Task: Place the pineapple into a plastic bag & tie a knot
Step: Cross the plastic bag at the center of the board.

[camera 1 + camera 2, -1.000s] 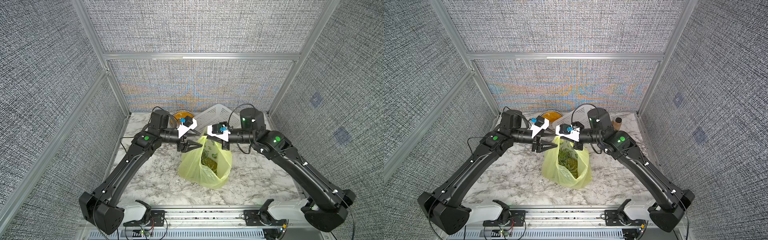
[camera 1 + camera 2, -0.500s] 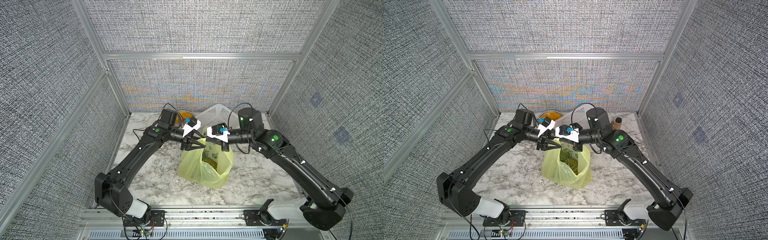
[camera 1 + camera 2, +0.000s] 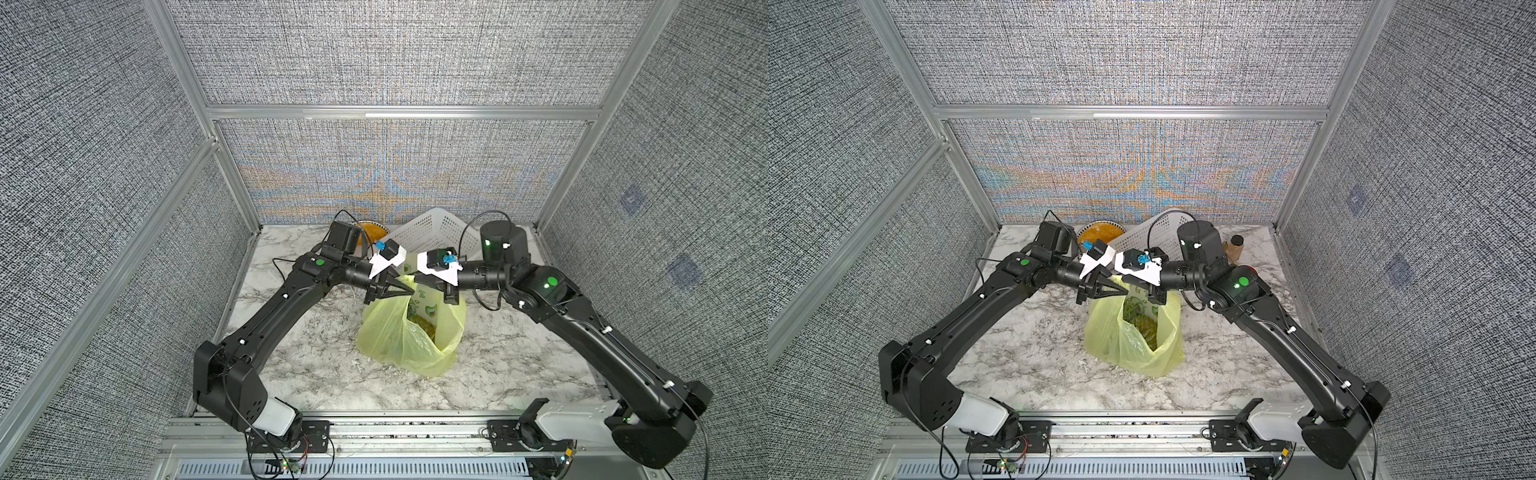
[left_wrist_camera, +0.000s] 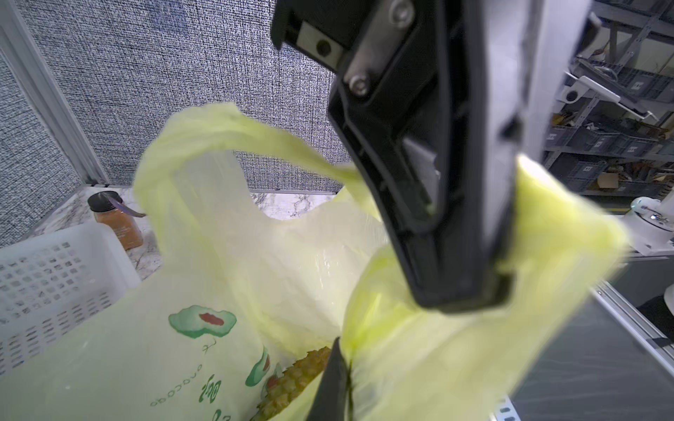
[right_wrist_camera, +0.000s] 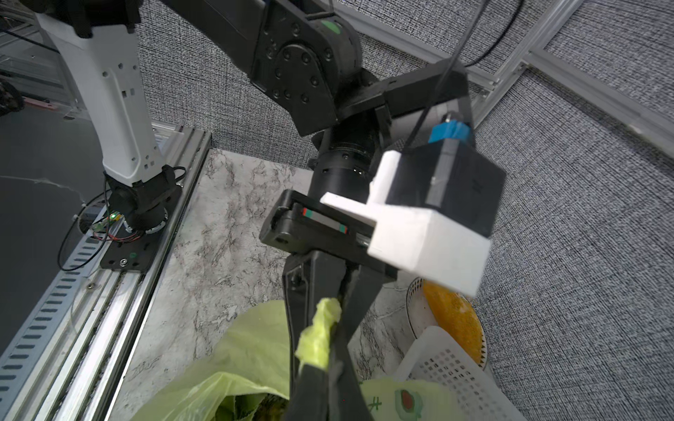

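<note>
Pinches a handle strip of the bag (image 3: 390,340) with the left gripper (image 3: 409,289), squeezed shut. Nips the bag top with the right gripper (image 3: 451,301), shut too. Holds the top up, likely for tying. Stands in the middle of the counter (image 3: 316,374), pineapple (image 4: 295,375) inside. No knot yet.

- A white perforated basket (image 3: 432,232) sits at the far edge of the marble-patterned desk (image 3: 311,361), near the middle.
- A round dish with an orange inside (image 3: 1100,230) sits just beside the basket, toward the far left corner.
- A brown jar with a dark lid (image 3: 1234,247) stands on the basket's other side, toward the far right corner.
- A metal rail (image 3: 395,428) runs along the near edge.
</note>
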